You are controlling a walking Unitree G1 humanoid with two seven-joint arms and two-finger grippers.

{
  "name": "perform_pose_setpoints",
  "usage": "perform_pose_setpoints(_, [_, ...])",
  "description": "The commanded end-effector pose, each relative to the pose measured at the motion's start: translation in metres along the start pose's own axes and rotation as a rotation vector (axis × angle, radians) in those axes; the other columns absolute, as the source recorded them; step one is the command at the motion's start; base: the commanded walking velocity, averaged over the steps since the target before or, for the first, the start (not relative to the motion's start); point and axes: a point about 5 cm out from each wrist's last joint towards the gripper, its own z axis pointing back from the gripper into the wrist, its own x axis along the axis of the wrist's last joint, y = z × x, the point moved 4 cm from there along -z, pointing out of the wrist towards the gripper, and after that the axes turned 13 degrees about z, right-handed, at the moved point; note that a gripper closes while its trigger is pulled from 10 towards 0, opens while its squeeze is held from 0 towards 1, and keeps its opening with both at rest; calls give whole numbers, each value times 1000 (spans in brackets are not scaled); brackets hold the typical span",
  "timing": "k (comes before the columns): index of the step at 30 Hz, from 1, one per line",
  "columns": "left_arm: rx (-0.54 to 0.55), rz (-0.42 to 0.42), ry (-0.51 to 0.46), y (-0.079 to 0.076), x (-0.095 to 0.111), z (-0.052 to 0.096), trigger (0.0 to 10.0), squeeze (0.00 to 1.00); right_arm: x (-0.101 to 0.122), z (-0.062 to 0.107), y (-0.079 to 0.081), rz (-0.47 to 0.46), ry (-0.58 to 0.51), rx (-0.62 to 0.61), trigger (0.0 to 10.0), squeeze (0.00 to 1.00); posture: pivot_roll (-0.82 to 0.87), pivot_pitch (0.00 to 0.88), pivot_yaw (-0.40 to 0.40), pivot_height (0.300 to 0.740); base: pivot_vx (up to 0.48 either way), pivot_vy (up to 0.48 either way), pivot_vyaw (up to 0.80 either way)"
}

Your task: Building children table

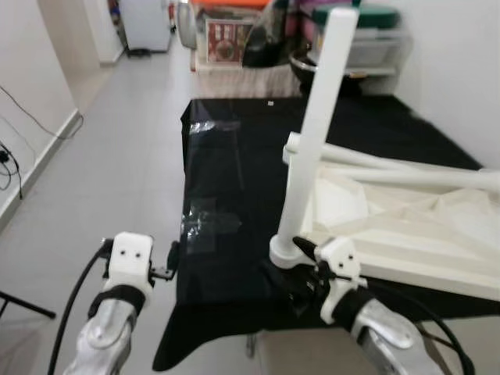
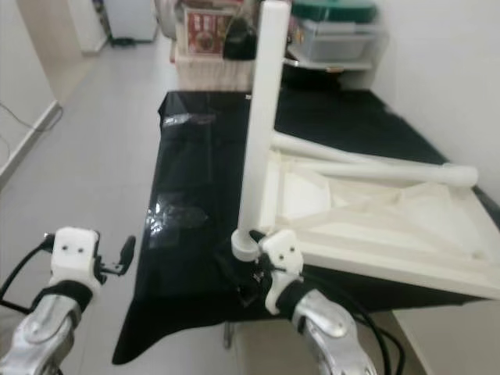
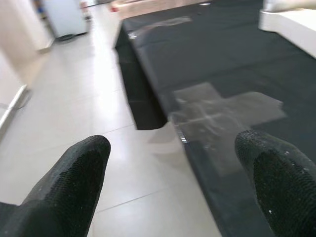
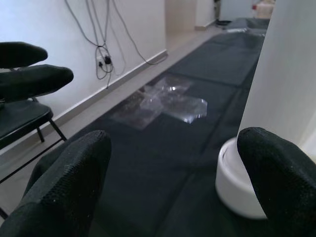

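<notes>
- Upright leg [image 1: 316, 133]: long axis vertical, standing with its round foot on the black cloth [image 1: 234, 180] at the near corner of the upturned tabletop [image 1: 406, 226].
- From the right gripper [image 1: 301, 273]: the leg's foot sits just ahead of the jaws and toward the top's side. In the right wrist view the foot [image 4: 237, 182] is touching or nearly touching one fingertip [image 4: 276, 173]; the other fingertip is well apart, over bare cloth.
- So the leg is beside the gap, not in it. My read: the jaws need to shift sideways toward the top before closing.
- Right jaws spread wide, holding nothing.
- Right arm is far nearer. The left gripper [image 1: 168, 262] hangs off the cloth's left edge, over the floor [image 1: 117, 172], well apart from the leg.
- Left jaws also spread, empty; left wrist view shows fingertips [image 3: 79, 168] framing floor and cloth edge.
- Count: 1 top, underside up; 3 legs visible: 1 upright, 2 lying [image 1: 391, 168] across the top, long axes running sideways. A fourth leg I can't make out.
- 2 clear tape patches [image 1: 207, 223] on the cloth, between the grippers and farther out.
</notes>
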Motion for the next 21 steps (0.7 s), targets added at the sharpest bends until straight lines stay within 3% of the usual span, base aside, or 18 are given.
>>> perform_pose_setpoints(1, [-18, -16, 27, -4, -6, 0, 10000, 0, -1, 2, 7, -16, 9, 42, 10000, 0, -41, 68, -39, 740, 0, 480, 0])
perform_pose_setpoints(10, [-30, -9, 29, -8, -7, 0, 10000, 0, 1, 0, 14, -3, 3, 93, 10000, 0, -35, 63, -42, 740, 0, 480, 0])
perform_pose_setpoints(21, [-63, 2, 70, -17, -20, 9, 10000, 0, 0, -21, -10, 8, 9, -119, 10000, 0, -16, 48, -38, 740, 0, 480, 0])
